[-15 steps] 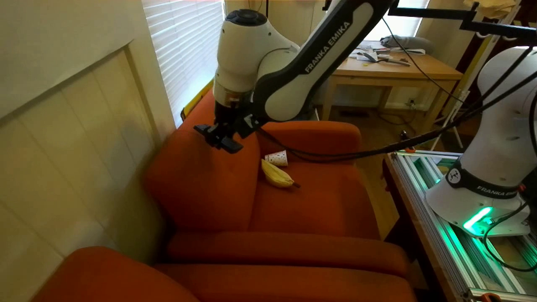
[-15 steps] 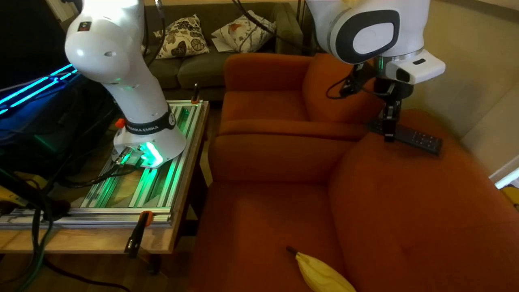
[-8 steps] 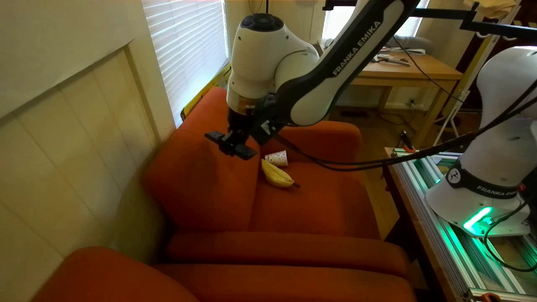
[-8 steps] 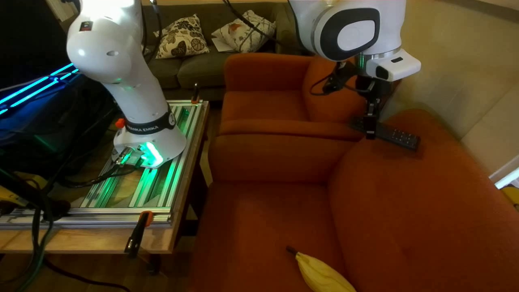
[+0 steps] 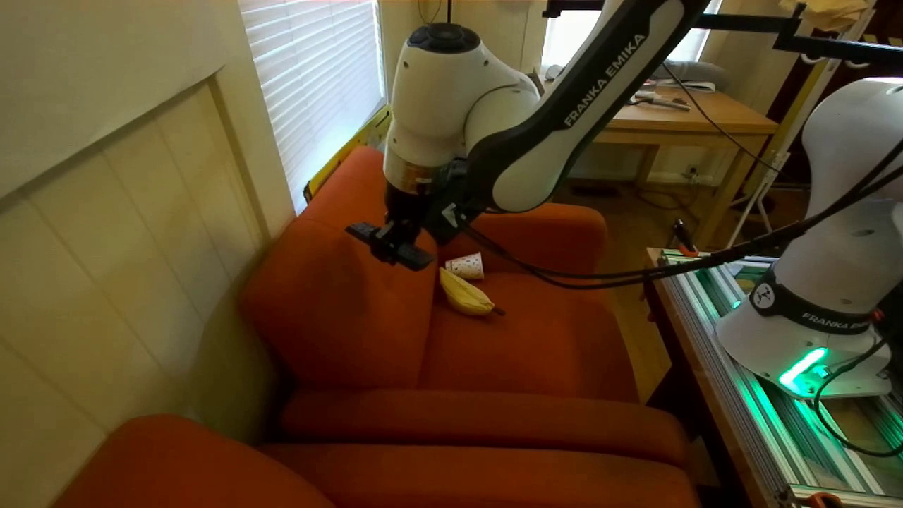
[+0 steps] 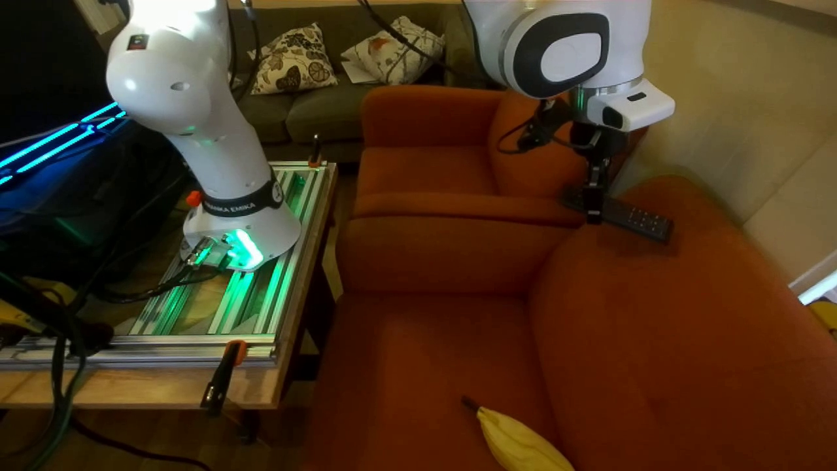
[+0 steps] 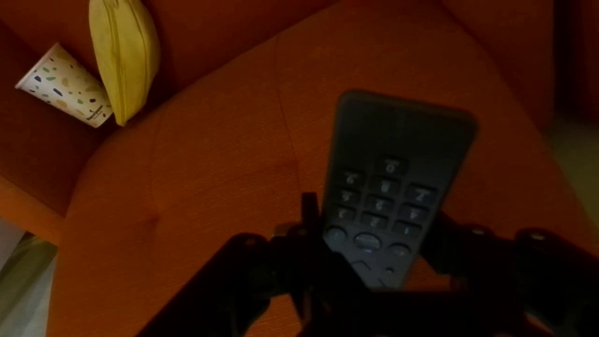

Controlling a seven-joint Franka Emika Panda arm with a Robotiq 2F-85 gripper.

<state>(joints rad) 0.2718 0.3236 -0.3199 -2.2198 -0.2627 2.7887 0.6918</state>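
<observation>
Wrist view: the tool (image 7: 376, 224) grasps a dark remote control (image 7: 388, 180), one finger along either long side near its middle. The plain end points away from the tool, and the digits on the keys appear upside down here. Beneath spreads the backrest (image 7: 220, 196) of an orange sofa (image 5: 536, 346). In both exterior views the remote control sticks out on both sides of the tool, held over that backrest. Well apart from it, on the sofa's seat, lies a yellow banana (image 5: 464, 293), soft-looking, with a dark stem. Just beside it is a white speckled cup (image 5: 465, 267), tipped on its side near the armrest (image 5: 543, 229). Farther back, in an exterior view, a patterned cushion (image 6: 294, 60) rests on a dark couch (image 6: 327, 119).
</observation>
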